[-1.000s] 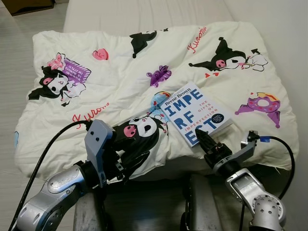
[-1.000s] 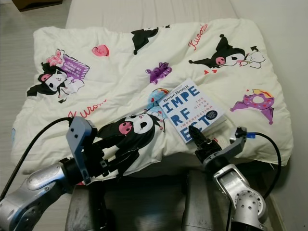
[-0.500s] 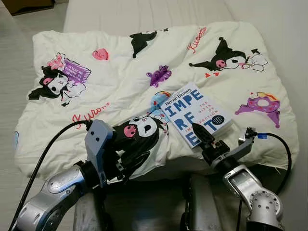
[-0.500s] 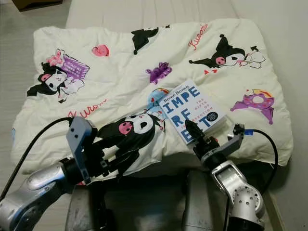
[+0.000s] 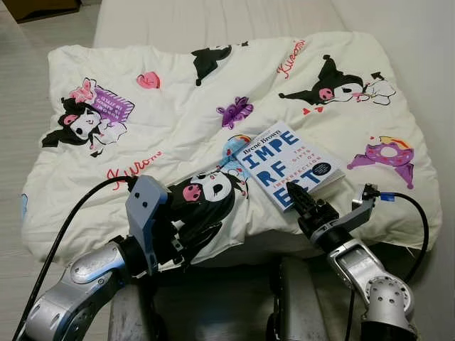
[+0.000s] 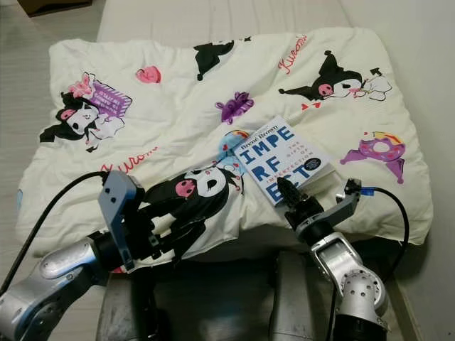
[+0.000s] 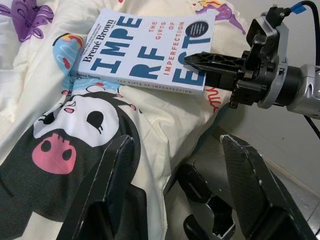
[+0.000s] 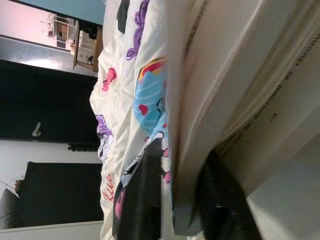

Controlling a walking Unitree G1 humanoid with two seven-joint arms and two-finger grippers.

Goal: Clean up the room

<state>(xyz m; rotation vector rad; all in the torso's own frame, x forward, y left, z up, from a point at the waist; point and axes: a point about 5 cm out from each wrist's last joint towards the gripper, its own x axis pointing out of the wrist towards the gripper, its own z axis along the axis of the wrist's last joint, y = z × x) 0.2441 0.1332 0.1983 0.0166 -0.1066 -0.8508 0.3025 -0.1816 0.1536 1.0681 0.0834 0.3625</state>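
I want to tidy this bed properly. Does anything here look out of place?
Yes: a blue and white book lies askew on the rumpled cartoon-print blanket, near its front edge. The right gripper has its jaws around the book's near corner; the left gripper hovers open beside it.

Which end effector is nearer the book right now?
Right. The right end effector is at the book's near edge, fingers on either side of its cover; the left end effector is over the blanket, apart from it.

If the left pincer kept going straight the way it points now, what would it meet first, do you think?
Probably the duvet just ahead of its open fingers; the book lies further along that line.
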